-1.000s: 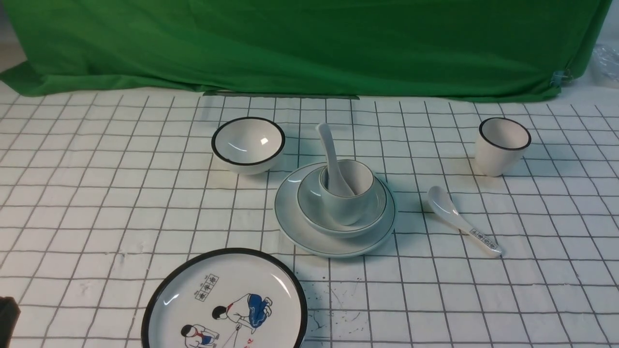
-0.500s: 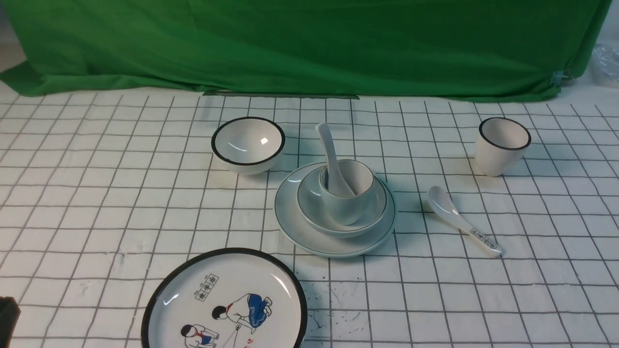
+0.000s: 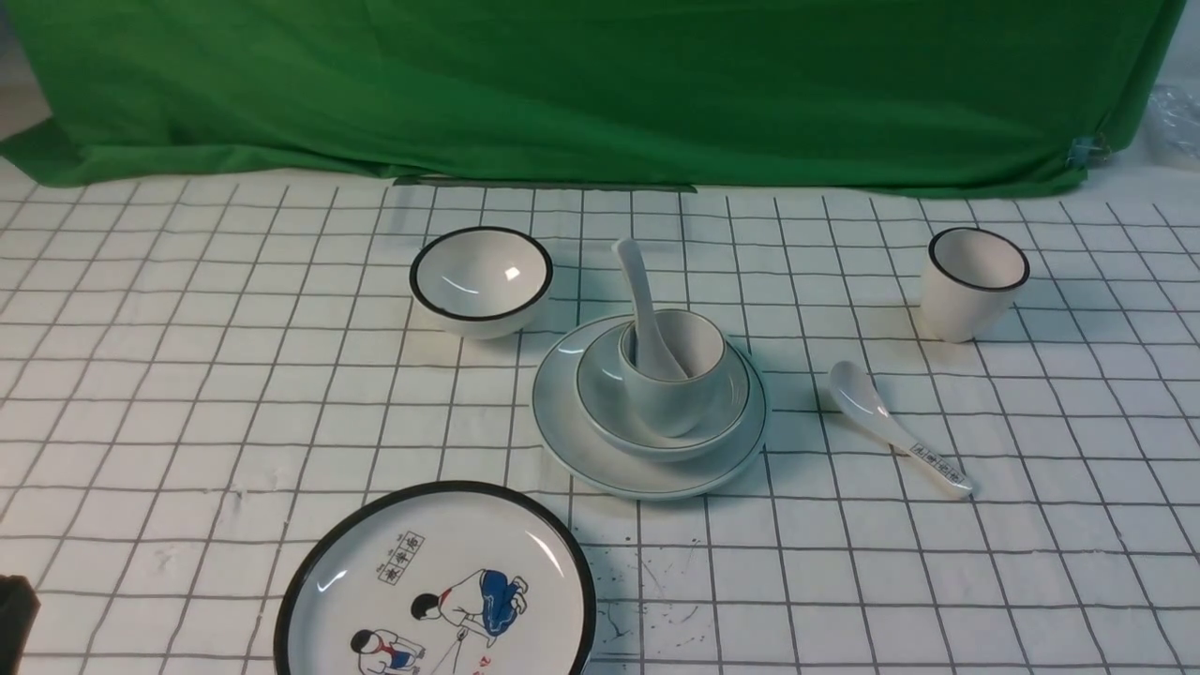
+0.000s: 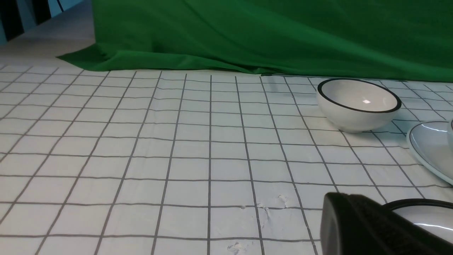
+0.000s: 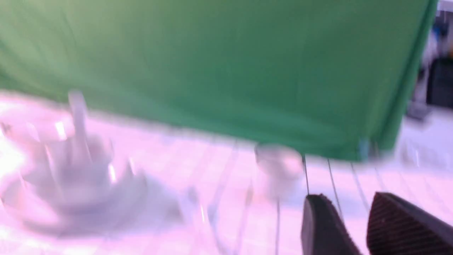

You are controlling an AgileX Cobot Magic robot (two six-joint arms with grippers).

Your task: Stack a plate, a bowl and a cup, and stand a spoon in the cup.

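The pale plate (image 3: 647, 469) lies mid-table with the shallow bowl (image 3: 600, 398) on it and the squat cup (image 3: 670, 398) in the bowl. The plain spoon (image 3: 642, 300) stands in the cup, handle leaning up and back. No gripper touches the stack. My left gripper (image 4: 348, 198) shows as one dark mass with its fingers together, low over the cloth, far left of the stack. My right gripper (image 5: 348, 205) has its fingers a little apart and empty. The right wrist view is blurred, with the stack (image 5: 70, 170) off to one side.
A black-rimmed bowl (image 3: 481, 279) sits behind and left of the stack. A black-rimmed cup (image 3: 973, 281) stands at the right. A spoon with printed characters (image 3: 895, 427) lies right of the stack. The cartoon plate (image 3: 436, 581) lies at the front. Green cloth hangs at the back.
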